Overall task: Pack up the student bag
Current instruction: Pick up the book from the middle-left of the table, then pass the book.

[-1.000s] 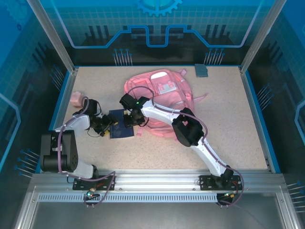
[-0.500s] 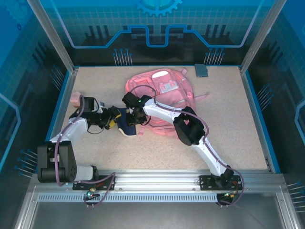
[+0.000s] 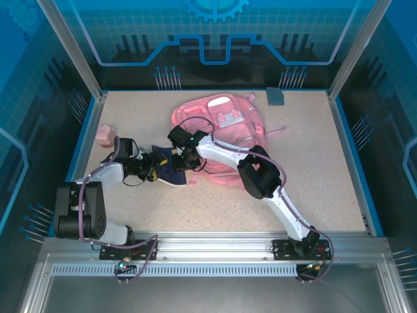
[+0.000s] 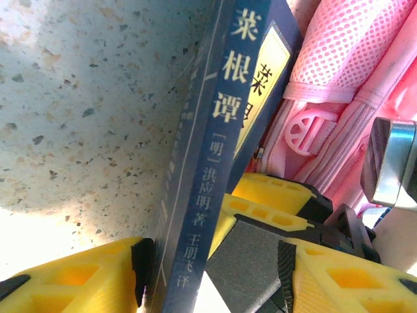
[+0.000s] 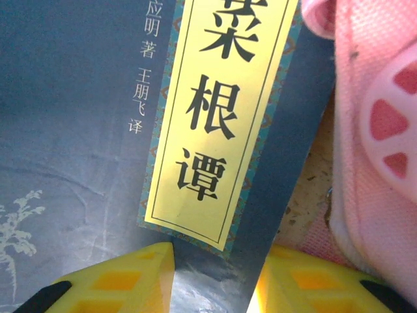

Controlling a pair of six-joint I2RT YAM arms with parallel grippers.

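Your left gripper [image 4: 184,274] is closing on the spine of the dark blue paperback book with the yellow title label [image 3: 168,171], your right gripper [image 5: 216,277] is sitting part-open at its cover, though whether it grips is unclear, and the soft pink fabric backpack [image 3: 229,127] is lying mid-table against the book.

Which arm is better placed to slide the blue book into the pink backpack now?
Right, probably. The left gripper is still closing on the blue book at its spine, with the far end against the pink backpack. The right gripper is down at the cover; whether it grips is unclear.
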